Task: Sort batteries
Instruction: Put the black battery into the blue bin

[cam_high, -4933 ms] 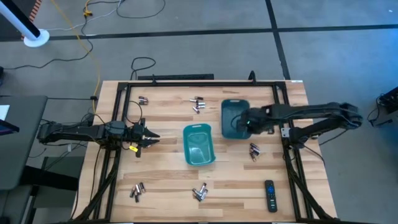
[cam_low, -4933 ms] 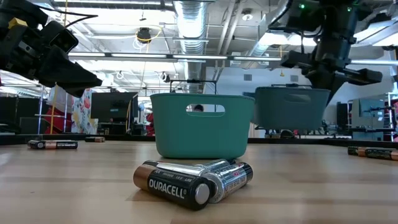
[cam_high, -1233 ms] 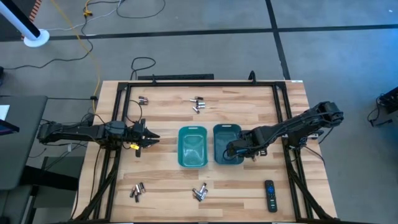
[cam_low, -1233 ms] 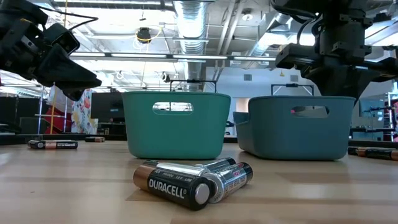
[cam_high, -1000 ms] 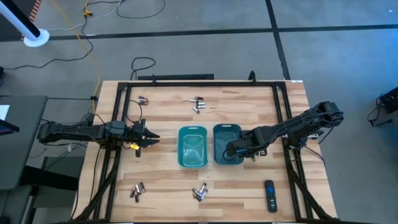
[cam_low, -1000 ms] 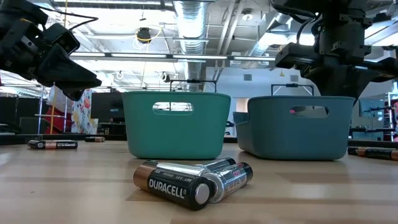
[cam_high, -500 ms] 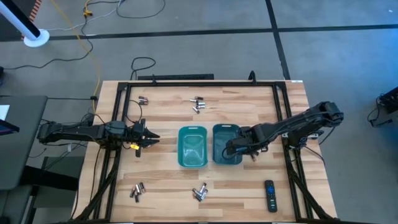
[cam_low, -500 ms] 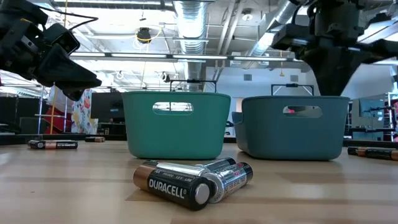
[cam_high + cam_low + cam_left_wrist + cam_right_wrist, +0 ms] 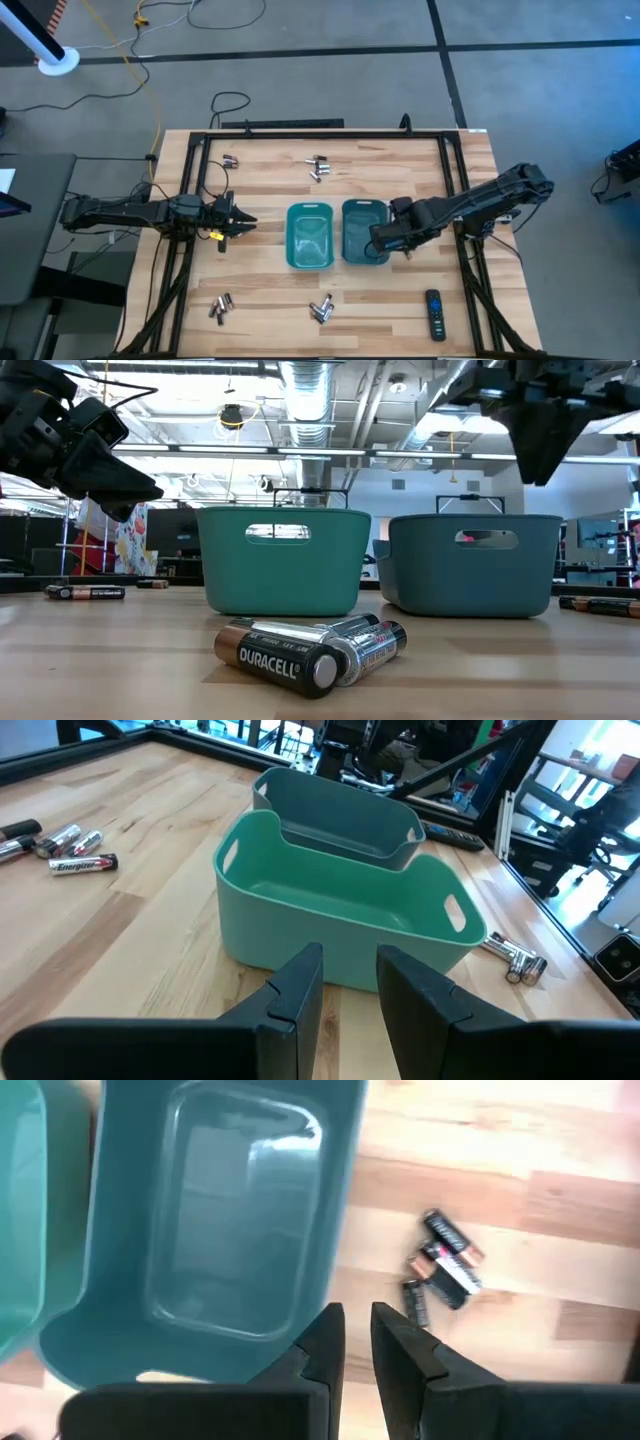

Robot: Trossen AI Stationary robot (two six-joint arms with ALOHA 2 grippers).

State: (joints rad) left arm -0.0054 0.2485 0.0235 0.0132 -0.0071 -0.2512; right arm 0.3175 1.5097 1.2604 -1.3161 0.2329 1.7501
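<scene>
Two bins stand side by side at mid table: a teal bin (image 9: 309, 236) and a darker blue-grey bin (image 9: 362, 232) to its right, both with nothing inside. Batteries lie in small heaps on the wood: far left (image 9: 230, 160), far middle (image 9: 318, 167), near left (image 9: 220, 306), near middle (image 9: 322, 310), and beside the blue-grey bin (image 9: 445, 1265). My right gripper (image 9: 358, 1335) hangs above that bin's right rim, pointing down, its fingers a little apart with nothing between them. My left gripper (image 9: 350, 990) waits at the table's left, slightly open, facing the teal bin (image 9: 340, 910).
A black remote control (image 9: 434, 313) lies near the table's right front corner. Black frame rails (image 9: 200, 200) run along the left, far and right sides of the table. Bare wood lies between the bins and the battery heaps.
My right gripper has risen from the blue-grey bin's right rim and now hangs clear above it, tipped more steeply downward. The bin stands level on the table beside the teal one.
</scene>
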